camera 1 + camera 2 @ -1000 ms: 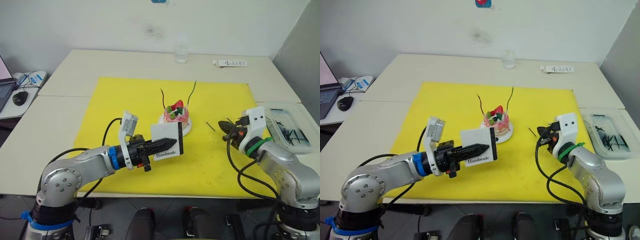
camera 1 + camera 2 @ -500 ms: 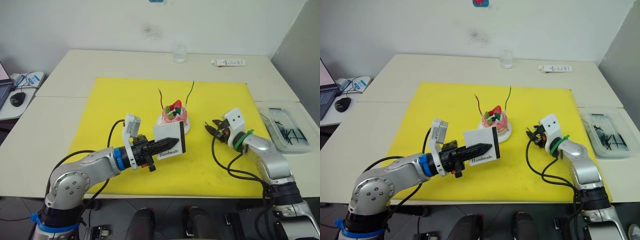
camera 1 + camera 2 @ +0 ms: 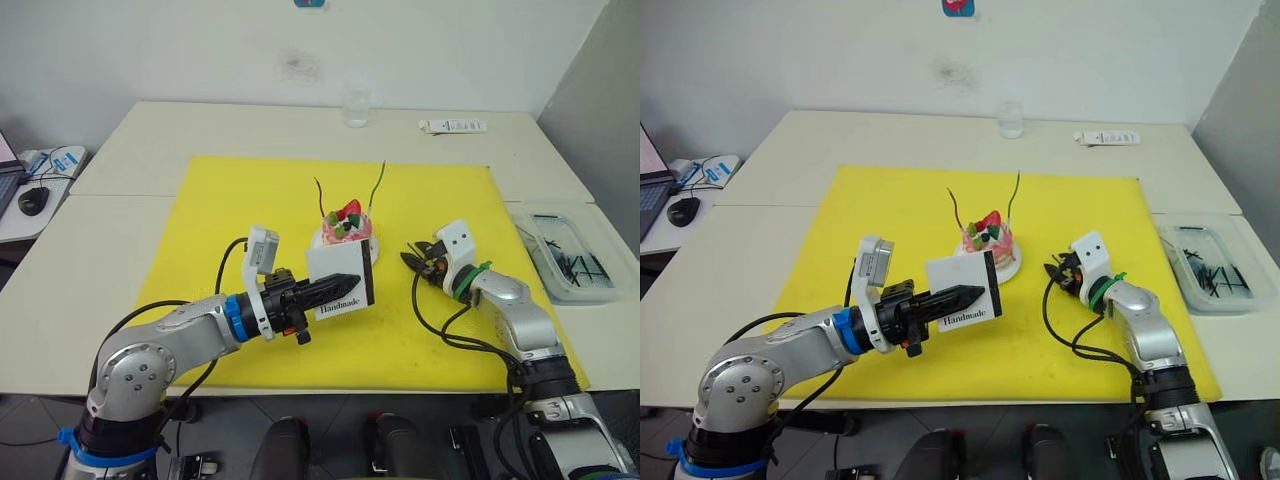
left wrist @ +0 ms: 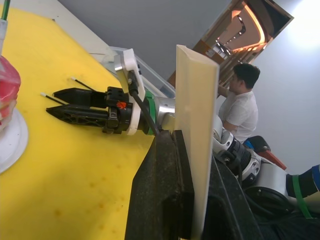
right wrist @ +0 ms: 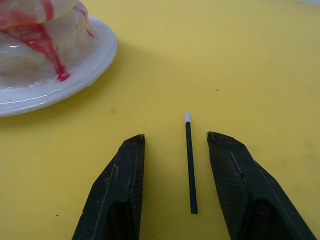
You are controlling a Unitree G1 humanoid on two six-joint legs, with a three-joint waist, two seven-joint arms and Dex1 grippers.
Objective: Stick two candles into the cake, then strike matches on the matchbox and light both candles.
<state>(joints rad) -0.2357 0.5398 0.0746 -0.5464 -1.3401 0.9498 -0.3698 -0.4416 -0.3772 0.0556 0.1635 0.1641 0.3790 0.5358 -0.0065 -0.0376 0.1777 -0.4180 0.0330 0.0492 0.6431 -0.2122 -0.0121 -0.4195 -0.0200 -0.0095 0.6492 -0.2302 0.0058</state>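
The pink cake (image 3: 347, 226) sits on its white plate (image 3: 326, 243) mid-mat, with a dark red candle (image 3: 320, 194) and a green candle (image 3: 379, 182) standing in it. Just in front of the cake, my left gripper (image 3: 345, 284) is shut on the white matchbox (image 3: 338, 268), held upright with its black strip to the right. My right gripper (image 3: 407, 261) is low over the mat right of the plate and open. A dark match (image 5: 190, 165) with a white tip lies flat on the mat between its fingers (image 5: 125, 190), untouched.
A yellow mat (image 3: 240, 210) covers the table's middle. A clear tray (image 3: 560, 255) of more matches stands at the right edge. A glass (image 3: 355, 108) and a white bar (image 3: 452, 126) are at the back. A person (image 4: 240, 100) sits behind my right arm.
My right gripper has moved left across the mat toward the cake and now straddles a match. The left gripper still holds the matchbox in place.
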